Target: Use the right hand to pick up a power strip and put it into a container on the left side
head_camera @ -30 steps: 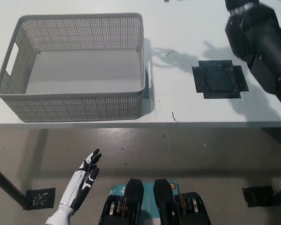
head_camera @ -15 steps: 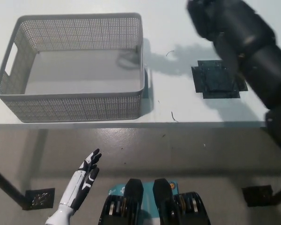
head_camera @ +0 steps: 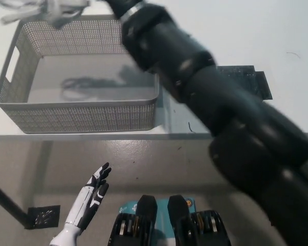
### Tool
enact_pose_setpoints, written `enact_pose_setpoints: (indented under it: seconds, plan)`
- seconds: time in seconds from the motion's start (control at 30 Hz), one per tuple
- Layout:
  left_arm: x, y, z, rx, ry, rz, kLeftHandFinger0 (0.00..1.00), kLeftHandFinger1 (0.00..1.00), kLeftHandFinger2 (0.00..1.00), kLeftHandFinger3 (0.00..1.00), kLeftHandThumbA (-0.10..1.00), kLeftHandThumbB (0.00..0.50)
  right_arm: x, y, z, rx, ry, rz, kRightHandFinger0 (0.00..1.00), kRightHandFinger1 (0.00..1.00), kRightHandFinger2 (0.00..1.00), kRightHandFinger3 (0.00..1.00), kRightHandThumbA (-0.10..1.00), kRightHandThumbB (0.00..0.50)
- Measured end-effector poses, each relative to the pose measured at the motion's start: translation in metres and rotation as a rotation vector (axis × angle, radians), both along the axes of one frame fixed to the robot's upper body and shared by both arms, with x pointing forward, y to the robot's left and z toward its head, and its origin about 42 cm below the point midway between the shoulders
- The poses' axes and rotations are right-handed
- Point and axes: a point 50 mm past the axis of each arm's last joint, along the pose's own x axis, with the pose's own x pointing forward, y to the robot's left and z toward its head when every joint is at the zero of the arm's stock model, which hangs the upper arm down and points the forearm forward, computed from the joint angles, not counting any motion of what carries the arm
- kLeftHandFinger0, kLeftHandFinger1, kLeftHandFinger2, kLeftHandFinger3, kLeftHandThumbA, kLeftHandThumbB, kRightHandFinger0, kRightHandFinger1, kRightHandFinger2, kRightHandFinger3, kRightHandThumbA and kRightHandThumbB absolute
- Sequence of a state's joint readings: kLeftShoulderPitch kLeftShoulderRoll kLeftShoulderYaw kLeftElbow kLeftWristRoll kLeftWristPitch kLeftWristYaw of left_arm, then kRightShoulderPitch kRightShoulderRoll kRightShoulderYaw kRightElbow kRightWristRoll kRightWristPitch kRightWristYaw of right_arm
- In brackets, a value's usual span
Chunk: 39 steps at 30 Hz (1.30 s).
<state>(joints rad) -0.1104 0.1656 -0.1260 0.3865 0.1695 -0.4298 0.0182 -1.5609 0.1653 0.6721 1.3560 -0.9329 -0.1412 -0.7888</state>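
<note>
A white power strip (head_camera: 59, 7) with its pale cord (head_camera: 18, 13) hangs in the air at the top left, above the far rim of the grey mesh basket (head_camera: 82, 115). It casts a shadow on the basket's bare floor. My black right arm (head_camera: 195, 82) reaches diagonally from the bottom right across the table to the strip. Its hand is mostly cut off by the top edge, closed on the strip's right end. My white left hand (head_camera: 90, 200) rests low at the lower left, below the table edge, fingers apart and holding nothing.
The basket stands on the white table (head_camera: 215, 31) at the left, near the front edge. A black square patch (head_camera: 256, 82) lies on the table right of the arm. A black foot plate (head_camera: 43, 216) sits on the floor below.
My right arm has swung from the far right across the table to the top left, bringing the power strip over the basket. The left hand has not moved.
</note>
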Motion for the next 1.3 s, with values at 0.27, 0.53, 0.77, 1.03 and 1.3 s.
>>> enact_pose_setpoints:
  seconds: [0.27,0.53,0.77,1.03,1.3]
  plan:
    - [0.006,-0.001,0.007,-0.003,-0.023,-0.005,1.00,1.00,1.00,1.00,1.00,0.146,-0.026,0.049,0.010,-0.036,0.026,0.061,0.00,0.00,0.28,0.35,-0.10,0.300]
    - [0.010,-0.001,0.011,-0.006,-0.035,-0.009,1.00,1.00,1.00,1.00,1.00,0.137,-0.031,0.065,-0.015,-0.118,0.166,0.013,0.60,0.79,1.00,1.00,0.20,0.232]
    - [0.010,-0.001,0.010,-0.005,-0.030,-0.008,1.00,1.00,1.00,1.00,1.00,0.142,-0.016,0.047,-0.060,-0.138,0.438,-0.087,1.00,1.00,1.00,1.00,0.55,0.496]
    - [0.010,-0.001,0.009,-0.005,-0.029,-0.008,1.00,1.00,1.00,1.00,1.00,0.132,-0.001,0.023,-0.092,-0.106,0.738,-0.196,1.00,1.00,1.00,1.00,0.79,0.500]
    - [0.012,-0.001,0.011,-0.003,-0.033,-0.017,1.00,1.00,1.00,1.00,1.00,0.141,0.017,-0.006,-0.092,-0.040,0.980,-0.278,1.00,1.00,1.00,1.00,0.93,0.423]
